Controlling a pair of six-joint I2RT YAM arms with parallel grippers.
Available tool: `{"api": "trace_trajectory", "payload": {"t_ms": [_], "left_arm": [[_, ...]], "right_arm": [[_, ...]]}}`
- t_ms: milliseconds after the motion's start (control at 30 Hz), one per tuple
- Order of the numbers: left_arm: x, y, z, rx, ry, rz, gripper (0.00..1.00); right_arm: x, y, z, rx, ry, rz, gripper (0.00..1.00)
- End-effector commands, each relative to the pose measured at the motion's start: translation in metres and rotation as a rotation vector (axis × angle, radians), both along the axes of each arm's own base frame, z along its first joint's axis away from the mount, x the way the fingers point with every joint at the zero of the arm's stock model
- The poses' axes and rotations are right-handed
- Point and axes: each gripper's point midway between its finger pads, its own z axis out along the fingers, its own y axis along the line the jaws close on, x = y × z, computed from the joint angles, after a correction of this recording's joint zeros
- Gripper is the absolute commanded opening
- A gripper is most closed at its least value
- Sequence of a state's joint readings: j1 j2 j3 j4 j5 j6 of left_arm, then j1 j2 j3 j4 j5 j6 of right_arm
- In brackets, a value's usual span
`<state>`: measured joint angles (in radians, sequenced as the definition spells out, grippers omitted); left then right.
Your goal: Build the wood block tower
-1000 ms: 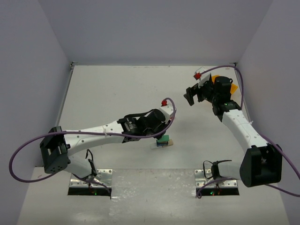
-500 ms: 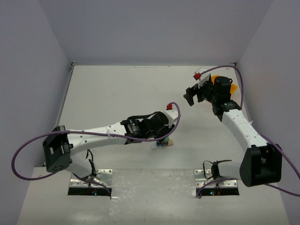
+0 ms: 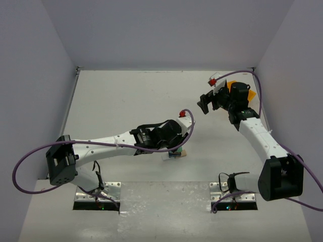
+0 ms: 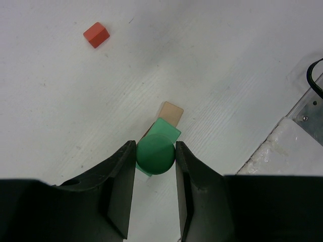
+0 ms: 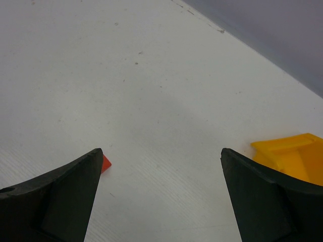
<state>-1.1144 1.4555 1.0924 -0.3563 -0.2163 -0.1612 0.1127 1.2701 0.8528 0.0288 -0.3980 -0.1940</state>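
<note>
In the left wrist view my left gripper [image 4: 155, 145] is shut on a green cylinder [image 4: 155, 156], both fingers touching its sides. Right beneath it lie a flat green square block [image 4: 165, 130] and a pale plank [image 4: 171, 112] on the table. A red block [image 4: 96, 35] lies apart at the far left. In the top view the left gripper [image 3: 176, 145] covers most of the small stack [image 3: 176, 154]. My right gripper [image 3: 206, 104] is open and empty above bare table at the back right. A red block corner [image 5: 106, 163] shows beside its left finger.
A yellow plastic piece [image 5: 290, 151] lies at the right of the right wrist view and shows behind the right arm in the top view [image 3: 231, 85]. Metal base plates [image 3: 98, 194] sit at the near edge. Grey walls close in the table.
My left gripper moved a little right and nearer over the stack, then stayed almost still for the last half second. The right arm has not moved.
</note>
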Motion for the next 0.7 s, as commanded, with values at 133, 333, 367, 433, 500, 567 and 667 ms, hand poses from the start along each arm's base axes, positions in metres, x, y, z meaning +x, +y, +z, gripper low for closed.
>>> {"api": "trace_trajectory", "payload": {"t_ms": [133,333,367,433,500,567,667], "left_arm": [[0.007,-0.009,0.029,-0.082,-0.075,0.019,0.0],[0.004,-0.009,0.021,-0.07,-0.06,0.009,0.0],[0.003,-0.009,0.02,-0.071,-0.057,0.004,0.0],[0.002,-0.009,0.02,-0.069,-0.054,-0.005,0.0],[0.001,-0.009,0.019,-0.067,-0.051,-0.01,0.0],[0.0,-0.007,0.018,-0.063,-0.047,-0.006,0.0],[0.001,-0.006,0.017,-0.063,-0.05,0.003,0.0]], "right_arm": [[0.004,0.001,0.014,0.013,-0.053,0.013,0.99],[0.003,0.001,0.015,0.012,-0.055,0.013,0.99],[0.003,0.001,0.015,0.012,-0.056,0.013,0.99],[0.002,0.001,0.016,0.013,-0.056,0.015,0.99],[0.002,0.001,0.016,0.013,-0.059,0.013,0.99],[0.003,0.001,0.016,0.011,-0.058,0.015,0.99],[0.002,0.002,0.012,0.009,-0.048,0.022,0.99]]}}
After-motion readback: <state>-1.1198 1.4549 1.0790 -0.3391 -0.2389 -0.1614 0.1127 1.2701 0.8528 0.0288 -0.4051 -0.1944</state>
